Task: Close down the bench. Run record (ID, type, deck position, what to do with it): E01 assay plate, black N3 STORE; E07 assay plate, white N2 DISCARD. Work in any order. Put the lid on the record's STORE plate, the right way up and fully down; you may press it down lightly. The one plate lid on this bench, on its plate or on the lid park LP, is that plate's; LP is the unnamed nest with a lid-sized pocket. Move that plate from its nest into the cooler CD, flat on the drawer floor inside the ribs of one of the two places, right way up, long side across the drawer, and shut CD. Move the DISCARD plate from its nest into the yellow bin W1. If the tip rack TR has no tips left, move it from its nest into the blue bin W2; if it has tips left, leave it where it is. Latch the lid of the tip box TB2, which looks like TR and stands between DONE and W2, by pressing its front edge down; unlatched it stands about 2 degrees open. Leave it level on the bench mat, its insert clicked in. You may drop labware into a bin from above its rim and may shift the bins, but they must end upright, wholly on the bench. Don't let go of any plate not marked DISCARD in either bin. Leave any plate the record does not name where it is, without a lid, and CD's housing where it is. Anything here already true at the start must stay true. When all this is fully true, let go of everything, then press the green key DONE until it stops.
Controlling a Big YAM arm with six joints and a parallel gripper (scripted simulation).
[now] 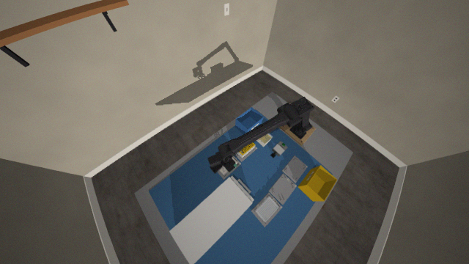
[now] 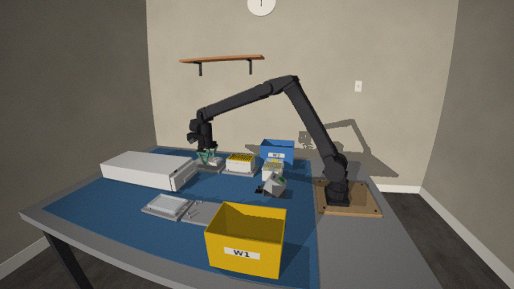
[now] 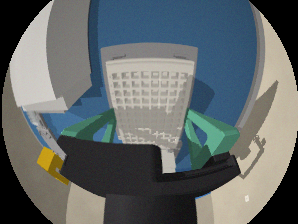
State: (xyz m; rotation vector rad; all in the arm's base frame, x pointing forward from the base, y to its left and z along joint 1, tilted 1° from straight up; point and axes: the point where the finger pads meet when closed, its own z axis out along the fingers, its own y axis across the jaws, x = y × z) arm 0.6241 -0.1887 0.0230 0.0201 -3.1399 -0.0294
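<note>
I see the arm stretched far out from its base, wrist pointing down beside the white cooler (image 2: 146,169). Labels read W1 on the yellow bin (image 2: 245,245) and, faintly, W2 on the blue bin (image 2: 278,150). The gripper (image 3: 156,129) is clamped wide on what looks like a white well plate, lifted slightly over its nest (image 2: 210,168) beside the cooler.

Exterior view. Long white cooler box (image 2: 146,169) sits at bench left. Just right of it is a nest with the white well plate (image 3: 148,96), gripper (image 2: 207,155) clamped across the plate. Next right: yellow-topped tip rack (image 2: 240,162), then a second tip box (image 2: 272,167), with the blue bin (image 2: 277,150) behind. Grey key block (image 2: 275,185) stands in front of that box. Front row: ribbed plate on a nest (image 2: 167,205), flat grey nest (image 2: 201,213), yellow bin (image 2: 246,239). Wooden arm base plate (image 2: 371,209) far right.
</note>
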